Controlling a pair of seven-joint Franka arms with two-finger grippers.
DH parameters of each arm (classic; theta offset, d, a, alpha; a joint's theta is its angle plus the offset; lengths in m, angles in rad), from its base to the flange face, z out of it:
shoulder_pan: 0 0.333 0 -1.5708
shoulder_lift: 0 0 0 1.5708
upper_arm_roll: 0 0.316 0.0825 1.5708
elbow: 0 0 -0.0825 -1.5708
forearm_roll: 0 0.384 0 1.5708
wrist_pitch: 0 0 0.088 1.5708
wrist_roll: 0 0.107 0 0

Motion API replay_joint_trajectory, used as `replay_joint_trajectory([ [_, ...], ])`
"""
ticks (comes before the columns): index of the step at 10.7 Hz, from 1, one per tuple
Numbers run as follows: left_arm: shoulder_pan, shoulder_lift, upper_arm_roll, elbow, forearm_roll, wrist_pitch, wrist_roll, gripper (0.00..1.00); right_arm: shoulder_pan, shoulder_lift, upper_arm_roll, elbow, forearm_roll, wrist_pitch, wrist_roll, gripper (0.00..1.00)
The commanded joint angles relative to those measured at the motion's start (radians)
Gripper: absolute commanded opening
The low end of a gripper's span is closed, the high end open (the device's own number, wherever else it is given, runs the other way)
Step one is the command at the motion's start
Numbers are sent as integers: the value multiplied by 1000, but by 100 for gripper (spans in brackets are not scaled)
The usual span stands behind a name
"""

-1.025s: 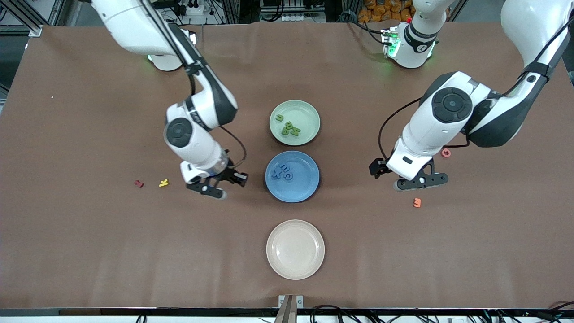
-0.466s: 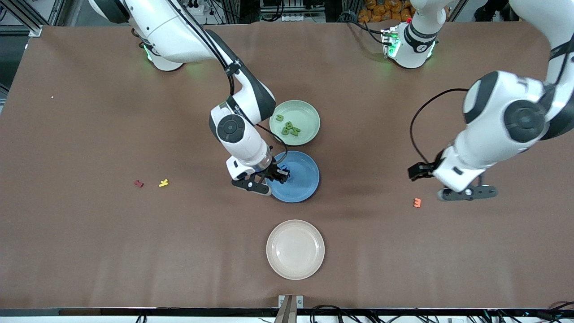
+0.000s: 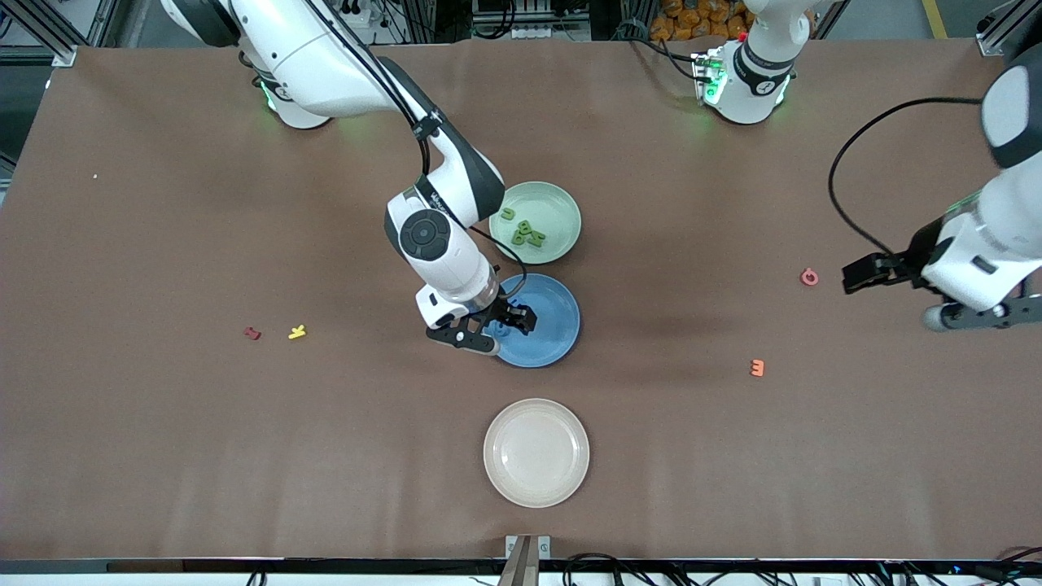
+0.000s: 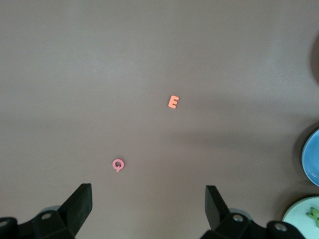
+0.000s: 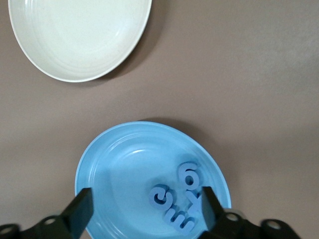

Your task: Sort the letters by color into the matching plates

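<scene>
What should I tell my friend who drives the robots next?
Right claw: open, over the blue plate, holding nothing.
Left claw: open, moving away over bare table near the pink letter.
Blue plate: four blue letters in it.
Green plate: four green letters in it.
Done: no blue or green letters lie loose on the table.
Left: the loose letters to sort; pull the right arm away.

Right gripper (image 3: 498, 328) now open, over blue plate (image 3: 553, 325).
</scene>
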Motion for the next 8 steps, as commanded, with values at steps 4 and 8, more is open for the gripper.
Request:
replay_joint_trajectory([
  [4,-66,-170,79,5,-25,-105,35,100,-200,-86,-46,3,-4,-264,-410,100],
  [8,-94,-223,128,1,-77,-110,35,100,-436,-175,-63,3,-110,-398,-663,100],
])
